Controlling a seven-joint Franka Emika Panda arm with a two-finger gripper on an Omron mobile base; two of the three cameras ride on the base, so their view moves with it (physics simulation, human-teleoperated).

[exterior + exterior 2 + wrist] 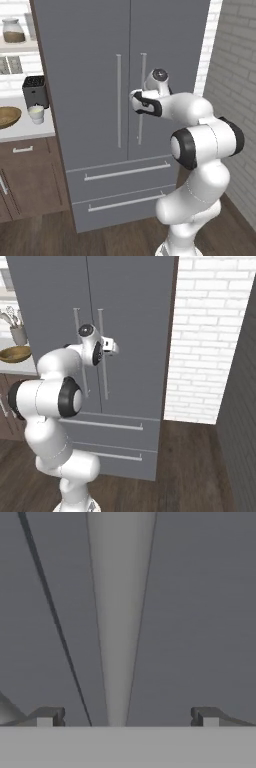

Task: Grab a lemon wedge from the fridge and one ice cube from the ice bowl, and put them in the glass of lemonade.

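Note:
The tall grey fridge [95, 75] [135, 316] stands with both doors closed. My gripper [137, 98] [107, 348] is up against the right door's vertical bar handle [142, 75] [103, 381]. In the hand view the gripper [127, 717] is open, its fingertips [47, 718] standing on either side of that handle [120, 612], apart from it. The brown wooden ice bowl [7, 116] [14, 353] sits on the counter to the left, with the small whitish glass of lemonade [36, 113] beside it. The lemon wedge is hidden behind the doors. I cannot make out the ice cube.
A black toaster [35, 90] stands behind the glass, and a grey utensil holder [17, 333] behind the bowl. A jar [13, 30] rests on a shelf above. Brown cabinets [30, 180] lie under the counter. A white brick wall [210, 346] closes the right side.

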